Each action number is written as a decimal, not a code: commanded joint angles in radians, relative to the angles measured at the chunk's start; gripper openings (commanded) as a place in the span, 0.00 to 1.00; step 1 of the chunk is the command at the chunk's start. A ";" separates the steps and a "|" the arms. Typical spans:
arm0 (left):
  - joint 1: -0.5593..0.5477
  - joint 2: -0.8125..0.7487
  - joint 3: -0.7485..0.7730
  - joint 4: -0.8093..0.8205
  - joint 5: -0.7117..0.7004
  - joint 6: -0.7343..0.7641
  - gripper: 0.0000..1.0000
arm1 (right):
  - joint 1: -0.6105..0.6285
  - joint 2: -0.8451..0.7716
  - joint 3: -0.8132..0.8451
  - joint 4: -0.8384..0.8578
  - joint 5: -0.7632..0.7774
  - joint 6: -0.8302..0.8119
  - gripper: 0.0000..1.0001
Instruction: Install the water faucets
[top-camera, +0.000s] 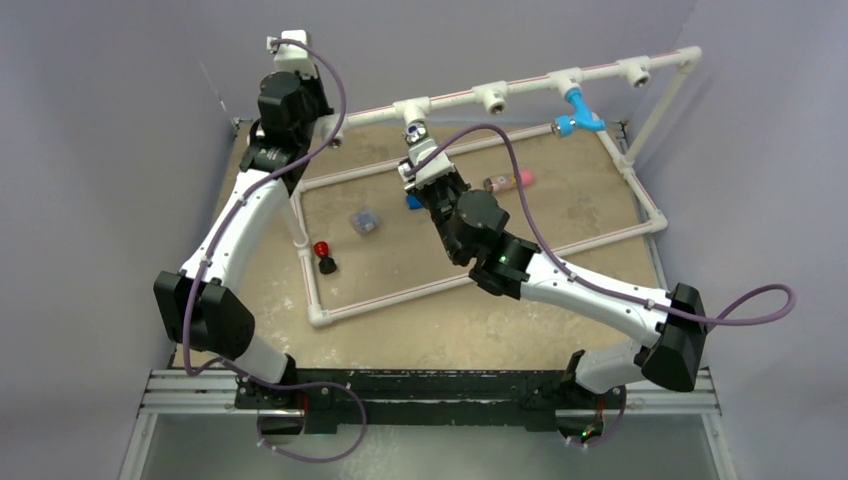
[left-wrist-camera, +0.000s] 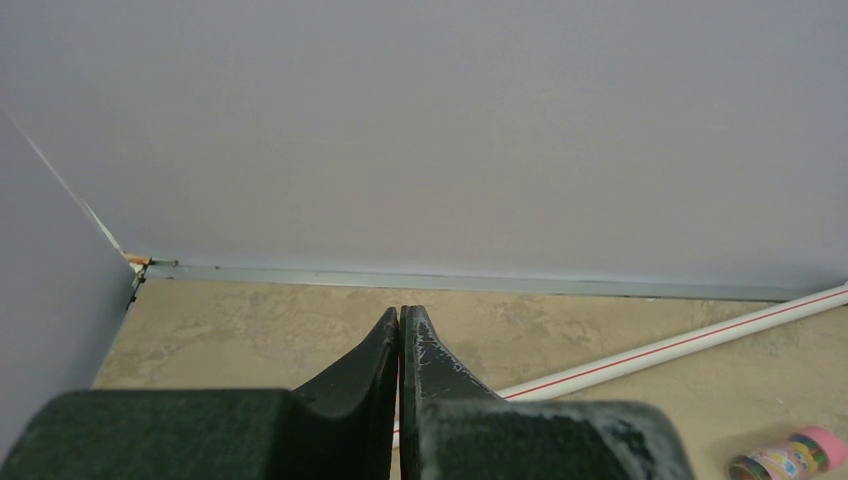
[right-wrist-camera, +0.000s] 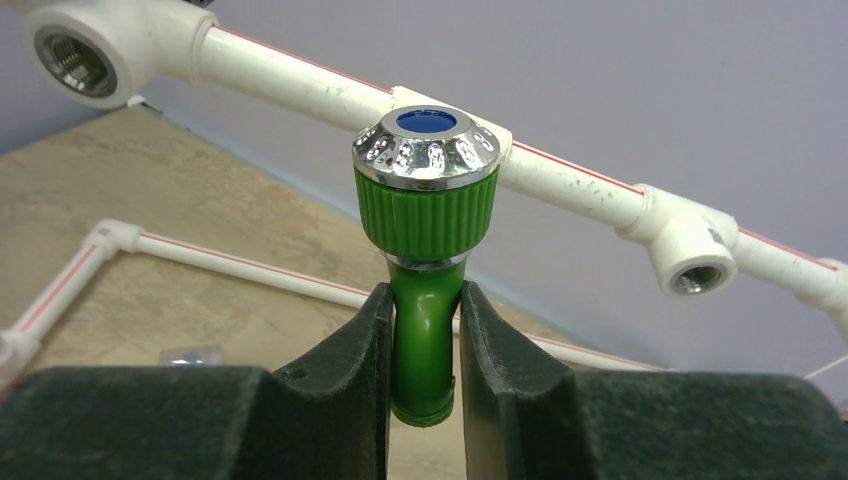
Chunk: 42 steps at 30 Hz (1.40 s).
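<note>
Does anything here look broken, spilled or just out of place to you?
Nothing looks broken or spilled. The only untidy bit is a few loose things, including a pink-capped cylinder lying on its side, on the table, inside the white pipe frame. The right tool grips the green faucet firmly.

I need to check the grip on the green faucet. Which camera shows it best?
Right wrist: the green faucet sits close and centred, its stem clamped in the right gripper, silvery mouth clear. Top external shows only a tiny silvery speck at that gripper's tip. Left wrist does not show it.
</note>
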 joint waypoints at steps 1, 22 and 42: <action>-0.028 0.083 -0.051 -0.174 0.057 -0.009 0.00 | -0.017 0.044 0.025 0.022 -0.048 0.175 0.00; -0.027 0.104 -0.043 -0.187 0.085 -0.022 0.00 | -0.037 0.067 -0.018 0.124 -0.003 0.712 0.00; -0.028 0.096 -0.043 -0.195 0.104 -0.035 0.00 | -0.076 0.032 -0.122 0.182 -0.008 1.414 0.00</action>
